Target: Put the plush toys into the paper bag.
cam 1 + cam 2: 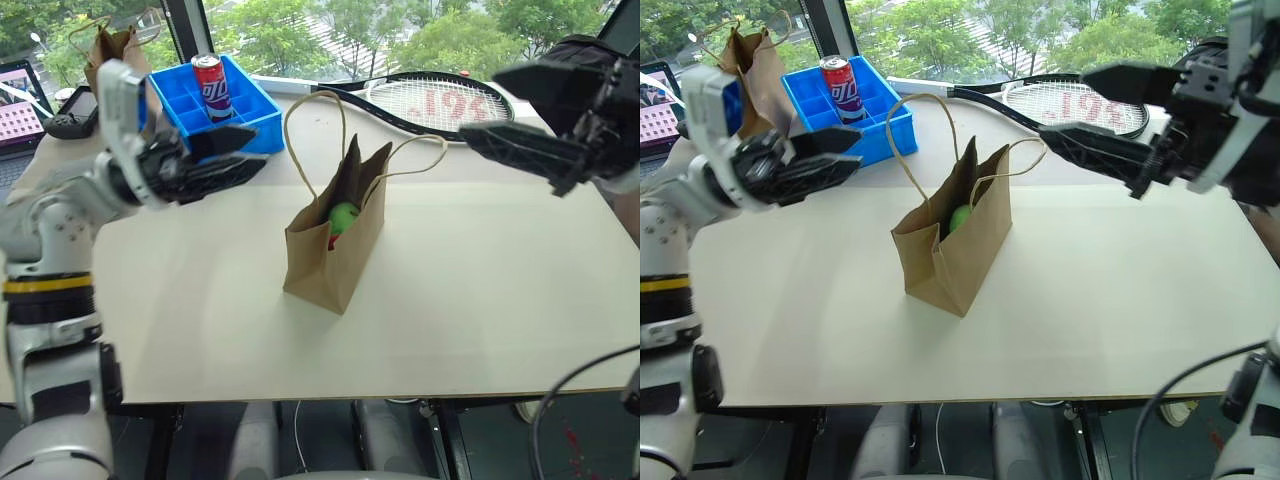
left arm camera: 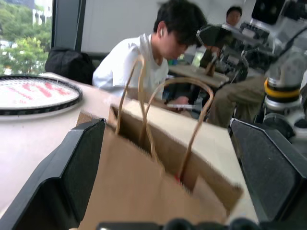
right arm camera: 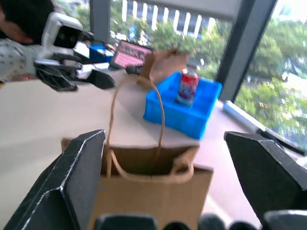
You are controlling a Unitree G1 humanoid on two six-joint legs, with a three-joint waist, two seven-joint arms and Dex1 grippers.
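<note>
Toys, green over red, sit inside paper bag standing between left claw and right claw, both spread and empty; loading looks finished, arms now close in on the bag.

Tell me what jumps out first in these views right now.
The paper bag stands upright mid-table with the green plush toy inside. The left gripper and right gripper hang open on either side, clear of it. Behind sit a blue crate holding a soda can, and a racket.
</note>
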